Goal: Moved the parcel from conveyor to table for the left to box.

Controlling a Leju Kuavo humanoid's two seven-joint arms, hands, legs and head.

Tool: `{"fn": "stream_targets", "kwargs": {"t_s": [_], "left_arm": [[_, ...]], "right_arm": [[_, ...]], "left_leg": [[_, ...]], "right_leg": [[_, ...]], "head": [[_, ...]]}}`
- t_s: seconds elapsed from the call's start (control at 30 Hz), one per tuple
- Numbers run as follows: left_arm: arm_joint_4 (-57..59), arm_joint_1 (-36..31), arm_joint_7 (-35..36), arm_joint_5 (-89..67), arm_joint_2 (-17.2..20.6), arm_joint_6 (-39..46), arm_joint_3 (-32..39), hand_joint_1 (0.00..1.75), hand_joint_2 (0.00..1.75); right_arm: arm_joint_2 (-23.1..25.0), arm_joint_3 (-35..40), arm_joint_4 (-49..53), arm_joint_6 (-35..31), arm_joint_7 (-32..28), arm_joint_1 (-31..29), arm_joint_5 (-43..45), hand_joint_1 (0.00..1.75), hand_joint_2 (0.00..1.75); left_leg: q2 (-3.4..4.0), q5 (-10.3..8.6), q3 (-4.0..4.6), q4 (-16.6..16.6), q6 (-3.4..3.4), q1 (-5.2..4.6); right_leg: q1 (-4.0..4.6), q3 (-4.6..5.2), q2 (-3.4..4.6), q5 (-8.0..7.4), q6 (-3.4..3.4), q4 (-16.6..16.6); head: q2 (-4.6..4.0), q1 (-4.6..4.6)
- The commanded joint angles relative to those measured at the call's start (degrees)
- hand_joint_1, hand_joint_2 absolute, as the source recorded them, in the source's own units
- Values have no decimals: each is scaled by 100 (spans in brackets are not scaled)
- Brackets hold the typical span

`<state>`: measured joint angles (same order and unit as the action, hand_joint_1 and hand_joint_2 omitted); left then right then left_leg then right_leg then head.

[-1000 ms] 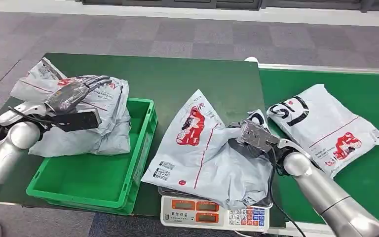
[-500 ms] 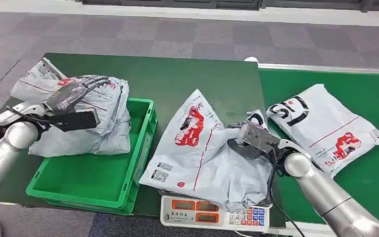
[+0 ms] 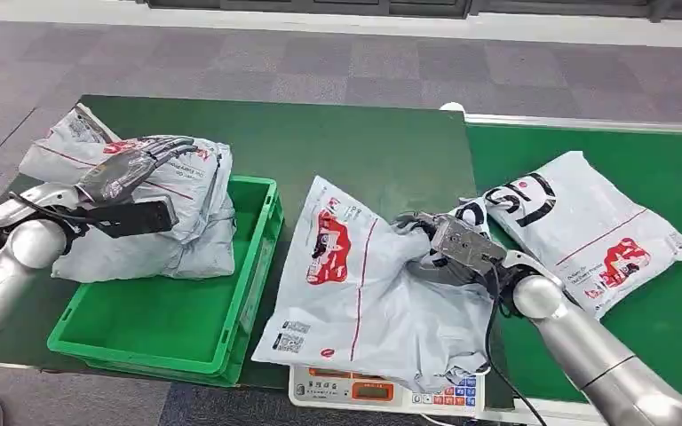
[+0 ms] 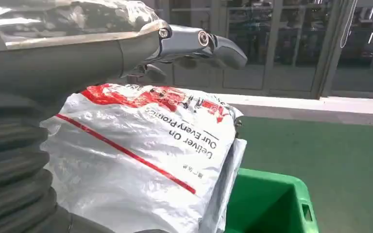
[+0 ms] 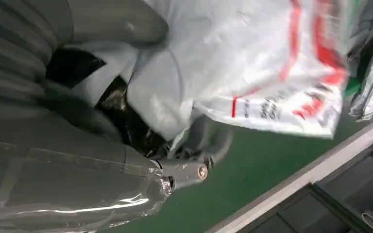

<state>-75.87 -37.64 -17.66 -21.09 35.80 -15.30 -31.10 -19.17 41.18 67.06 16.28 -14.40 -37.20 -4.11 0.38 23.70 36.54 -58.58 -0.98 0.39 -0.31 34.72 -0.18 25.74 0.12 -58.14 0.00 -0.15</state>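
A grey plastic parcel (image 3: 364, 284) with a red print lies crumpled across the table's front edge and over the scale (image 3: 382, 391). My right hand (image 3: 448, 246) grips its bunched right end; the right wrist view shows the grey film (image 5: 252, 63) clamped under the thumb and dark fingers (image 5: 194, 141). My left hand (image 3: 133, 169) hovers with fingers stretched out flat over a pile of grey parcels (image 3: 173, 226) at the table's left, holding nothing. From the left wrist, the fingers (image 4: 194, 41) stand a little above the top parcel (image 4: 145, 145).
A green crate (image 3: 178, 328) sits at the front left, partly under the parcel pile; its corner (image 4: 267, 204) shows from the left wrist. Another grey parcel (image 3: 586, 226) lies on the green conveyor (image 3: 666, 177) at the right. The dark green table (image 3: 320, 142) stretches behind.
The held parcel has swung: its upper corner dropped left and the sheet slid forward, now covering most of the scale's display. My right hand shifted slightly left. The left hand stayed put.
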Motion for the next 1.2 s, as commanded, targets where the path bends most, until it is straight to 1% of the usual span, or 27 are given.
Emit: {"fn": "stream_targets", "kwargs": {"t_s": [0.03, 0.07, 0.27, 0.5, 0.57, 0.6, 0.77, 0.8, 0.9, 1.1, 1.2], "left_arm": [[112, -82, 26, -8, -80, -8, -282, 0, 175], [112, -82, 26, -8, -80, -8, -282, 0, 175], [106, -69, 26, -9, -75, -7, -278, 0, 175], [41, 142, 31, 4, -30, 49, -169, 0, 175], [28, 186, 26, 4, -51, 67, -135, 0, 175], [26, 196, 24, -2, -65, 75, -117, 0, 175], [16, 188, 21, -94, -144, 90, -86, 0, 175], [26, 174, 22, -107, -158, 86, -88, 0, 175], [26, 174, 22, -107, -158, 86, -88, 0, 175], [26, 174, 22, -107, -158, 86, -88, 0, 175], [48, 142, 6, -124, -169, 77, -83, 0, 175]], "right_arm": [[-2, 614, -239, -13, 17, -266, 30, 0, 175], [-2, 614, -239, -13, 17, -266, 30, 0, 175], [-8, 614, -248, -8, 14, -267, 31, 0, 175], [99, 579, -355, -34, -5, -414, 59, 0, 175], [108, 551, -369, -64, -13, -435, 63, 0, 175], [103, 538, -351, -77, -13, -435, 63, 0, 175], [84, 354, -98, -220, -38, -383, 73, 0, 175], [94, 290, -46, -333, -58, -362, 10, 0, 175], [94, 290, -46, -333, -58, -362, 10, 0, 175], [94, 290, -46, -333, -58, -362, 10, 0, 175], [66, 70, 124, -498, -121, -302, -35, 0, 175]], "left_leg": [[-1, 2, -11, 5, 2, 0], [-1, 2, -22, 12, 2, -1], [-3, 2, -9, 4, 2, -1], [7, 3, -23, 14, 2, -2], [5, 2, -11, 6, 1, -3], [6, 1, -20, 14, 2, -2], [-1, 2, -9, 5, 2, -2], [-1, 1, -5, 3, 2, -1], [-3, 0, -14, 11, 3, -2], [-2, 0, -6, 5, 2, -3], [-3, 0, -13, 10, 2, -1]], "right_leg": [[0, -11, 2, 2, 1, 6], [-2, -22, 3, 2, 2, 12], [-2, -10, 0, 2, 1, 3], [-3, -20, 11, 1, 1, 12], [-3, -9, 8, 1, 1, 4], [-3, -18, 11, -1, 1, 12], [-2, -9, 3, 2, 1, 3], [-1, -6, 2, 1, 1, 1], [-2, -15, 1, 1, 1, 9], [-3, -6, 1, 1, 1, 2], [-1, -15, 1, 1, 1, 9]], "head": [[0, 0], [0, 0], [0, 0], [0, 0], [0, 0], [0, 0], [0, 0], [0, 0], [0, 0], [0, 0], [0, 0]]}}
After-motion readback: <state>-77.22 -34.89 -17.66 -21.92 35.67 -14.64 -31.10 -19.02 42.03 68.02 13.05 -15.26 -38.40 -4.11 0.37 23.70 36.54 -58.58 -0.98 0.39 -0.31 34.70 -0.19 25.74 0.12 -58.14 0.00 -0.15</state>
